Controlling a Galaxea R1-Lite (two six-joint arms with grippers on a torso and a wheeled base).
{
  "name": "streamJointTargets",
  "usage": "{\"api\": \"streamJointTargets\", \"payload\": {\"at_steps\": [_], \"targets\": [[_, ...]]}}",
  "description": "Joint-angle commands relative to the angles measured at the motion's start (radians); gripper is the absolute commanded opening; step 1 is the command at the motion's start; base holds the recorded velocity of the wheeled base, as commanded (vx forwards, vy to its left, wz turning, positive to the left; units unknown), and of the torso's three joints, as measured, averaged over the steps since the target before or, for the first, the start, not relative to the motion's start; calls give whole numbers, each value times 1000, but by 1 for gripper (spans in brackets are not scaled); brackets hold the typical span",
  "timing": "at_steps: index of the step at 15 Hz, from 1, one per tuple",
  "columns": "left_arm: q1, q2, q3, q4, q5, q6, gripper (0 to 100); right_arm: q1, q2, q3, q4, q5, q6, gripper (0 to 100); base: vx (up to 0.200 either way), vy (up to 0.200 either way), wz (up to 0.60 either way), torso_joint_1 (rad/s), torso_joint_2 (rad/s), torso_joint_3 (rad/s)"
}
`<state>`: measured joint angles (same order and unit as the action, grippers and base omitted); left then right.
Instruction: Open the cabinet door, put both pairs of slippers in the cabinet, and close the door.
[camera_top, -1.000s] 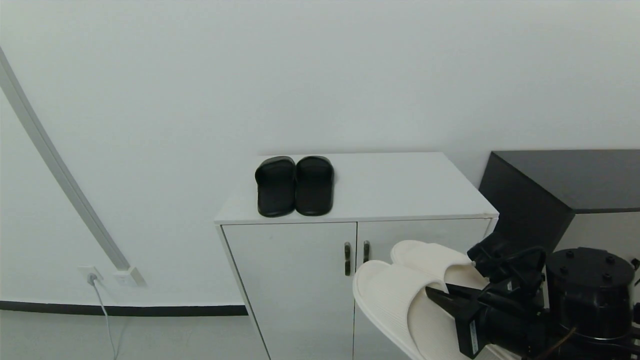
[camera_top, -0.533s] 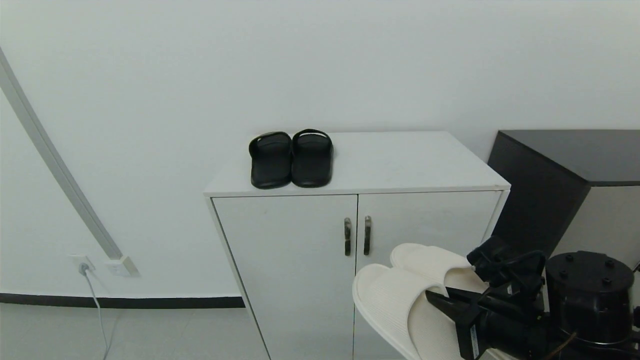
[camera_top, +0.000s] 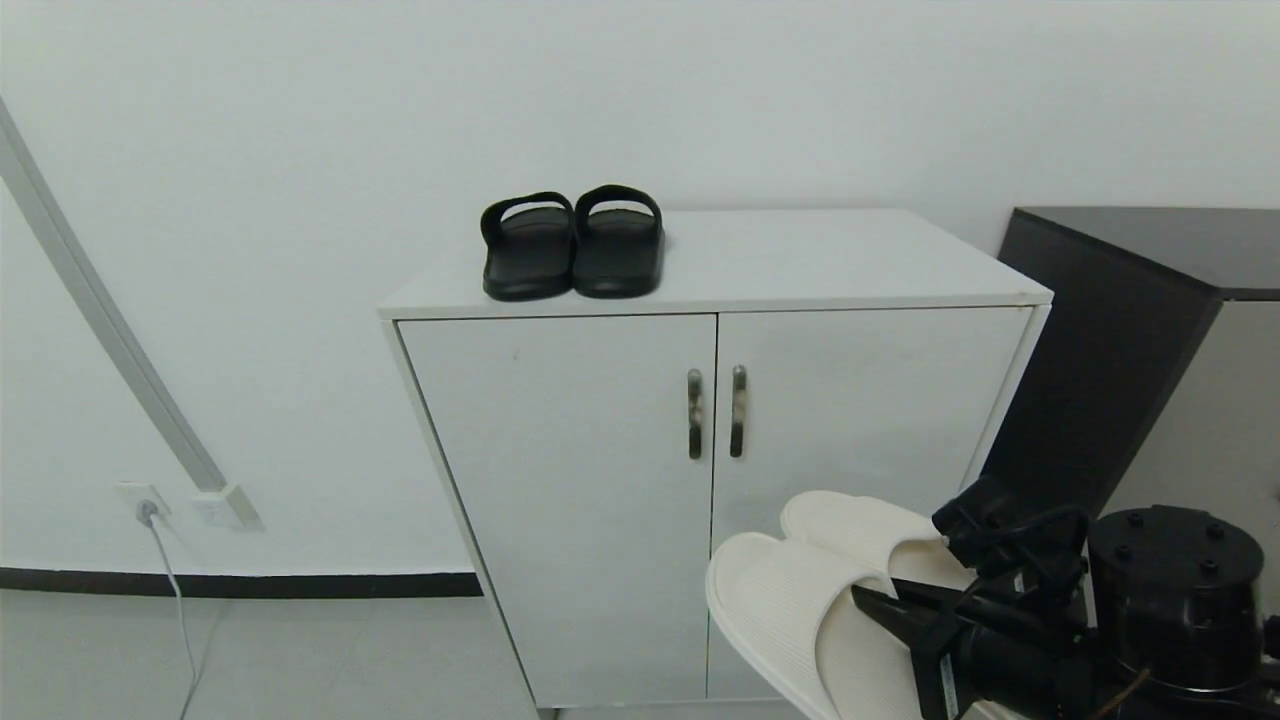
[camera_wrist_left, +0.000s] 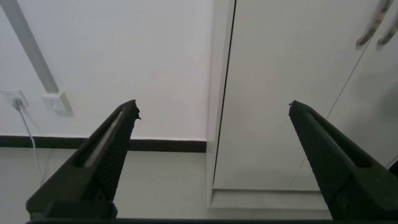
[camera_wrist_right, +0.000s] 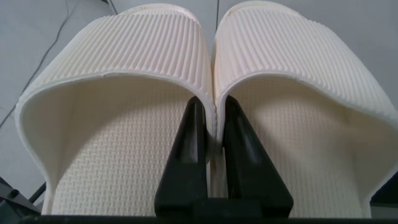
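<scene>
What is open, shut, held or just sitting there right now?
cabinet doors: both shut
black slippers: side by side on the cabinet's top
white slippers: pinched together, held up
right gripper: shut on white slippers
left gripper: open, empty
plug: in the wall socket

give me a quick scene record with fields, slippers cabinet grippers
cabinet: doors shut, handles side by side at the middle
black slippers: side by side on the cabinet top, left part
white slippers: held as a pair in right gripper, low before the cabinet
left gripper: open, empty, near the cabinet's lower left
task: door not yet opened
</scene>
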<state>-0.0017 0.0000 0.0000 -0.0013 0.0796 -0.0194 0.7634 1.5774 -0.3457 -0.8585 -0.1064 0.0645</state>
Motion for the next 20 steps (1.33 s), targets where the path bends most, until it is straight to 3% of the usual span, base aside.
{"api": "streamJointTargets", "payload": {"at_steps": [1, 10, 17, 20], "targets": [[0, 0, 0, 0, 0, 1, 100, 1, 3, 1, -1, 1, 0, 0, 0, 0, 0, -139, 466, 344], [0, 2, 0, 0, 0, 1, 100, 1, 3, 8, -4, 1, -9, 0, 0, 0, 0, -66, 425, 356], [-1, 9, 0, 1, -1, 6, 100, -1, 1, 21, -30, 1, -14, 0, 0, 0, 0, -5, 32, 33], [-1, 8, -3, -2, -3, 35, 100, 1, 3, 30, -47, 1, -15, 0, 0, 0, 0, 0, 57, 36]]}}
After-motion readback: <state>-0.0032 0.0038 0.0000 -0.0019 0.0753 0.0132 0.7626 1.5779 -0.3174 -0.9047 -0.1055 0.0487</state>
